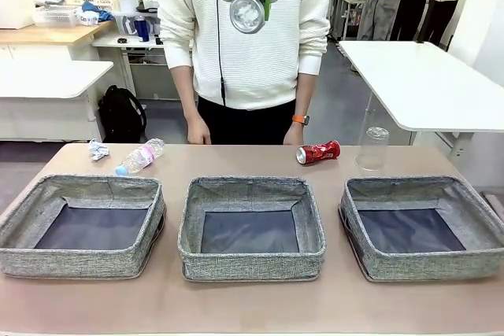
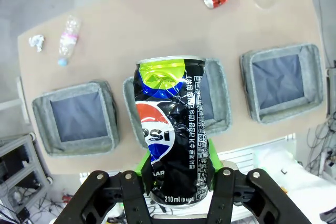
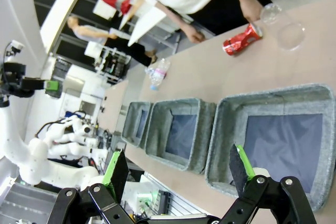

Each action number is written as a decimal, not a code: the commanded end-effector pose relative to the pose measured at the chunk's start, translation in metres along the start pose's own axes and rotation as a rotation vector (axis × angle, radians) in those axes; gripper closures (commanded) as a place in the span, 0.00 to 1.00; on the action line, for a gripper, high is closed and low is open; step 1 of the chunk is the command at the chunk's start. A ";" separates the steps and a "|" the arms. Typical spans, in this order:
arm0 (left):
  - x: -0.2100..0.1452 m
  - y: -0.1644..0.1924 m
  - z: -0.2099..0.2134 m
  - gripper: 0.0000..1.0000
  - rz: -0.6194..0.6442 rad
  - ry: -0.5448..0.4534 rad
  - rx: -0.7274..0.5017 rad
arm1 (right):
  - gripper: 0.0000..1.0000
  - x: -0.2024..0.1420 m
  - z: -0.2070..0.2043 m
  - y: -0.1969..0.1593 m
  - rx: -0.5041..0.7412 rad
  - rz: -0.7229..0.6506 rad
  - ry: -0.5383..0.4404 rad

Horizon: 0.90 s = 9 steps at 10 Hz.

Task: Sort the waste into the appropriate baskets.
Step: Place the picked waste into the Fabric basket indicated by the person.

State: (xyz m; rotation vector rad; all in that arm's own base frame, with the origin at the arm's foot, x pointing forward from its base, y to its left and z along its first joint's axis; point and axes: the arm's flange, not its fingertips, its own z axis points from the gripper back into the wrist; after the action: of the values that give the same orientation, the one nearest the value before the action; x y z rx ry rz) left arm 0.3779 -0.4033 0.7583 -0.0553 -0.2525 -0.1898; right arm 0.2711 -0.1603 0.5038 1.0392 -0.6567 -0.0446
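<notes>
Left gripper [image 2: 176, 167]: clamped on the Pepsi can [image 2: 168, 129], with the green pads pressing its dented sides near the base.
Can's place: held high over the table [image 1: 236, 304]; in the left wrist view it hung above the middle basket [image 2: 219, 103].
Right gripper [image 3: 178, 169]: fingers spread wide with nothing between them, held well above table height and pointing nearly level.
Step in hand: probably dropping the can into a basket. None bore a label, so the one meant for metal could not be told.
Doing it well: the arm should descend until the can sat just above the soft walls, centre it over the dark bottom, and only then part the fingers. From that height it would likely bounce out.
Waste left: crushed red can [image 1: 318, 152] and clear cup [image 1: 372, 149] at far right; small bottle [image 1: 140, 156] and paper ball [image 1: 98, 149] at far left, all beyond the baskets.
Caution: the person's hands [image 1: 198, 132] rested at the far edge.
</notes>
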 end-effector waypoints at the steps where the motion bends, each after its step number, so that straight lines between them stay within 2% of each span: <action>1: -0.007 0.007 -0.002 0.59 0.007 -0.006 -0.014 | 0.00 0.003 -0.002 0.001 0.021 0.024 -0.019; 9: -0.007 0.007 -0.002 0.59 0.007 -0.006 -0.014 | 0.00 0.003 -0.002 0.001 0.021 0.024 -0.019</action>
State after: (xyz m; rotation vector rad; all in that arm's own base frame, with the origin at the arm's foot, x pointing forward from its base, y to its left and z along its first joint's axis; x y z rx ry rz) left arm 0.3779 -0.4031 0.7583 -0.0554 -0.2522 -0.1895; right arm 0.2711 -0.1603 0.5038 1.0392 -0.6568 -0.0444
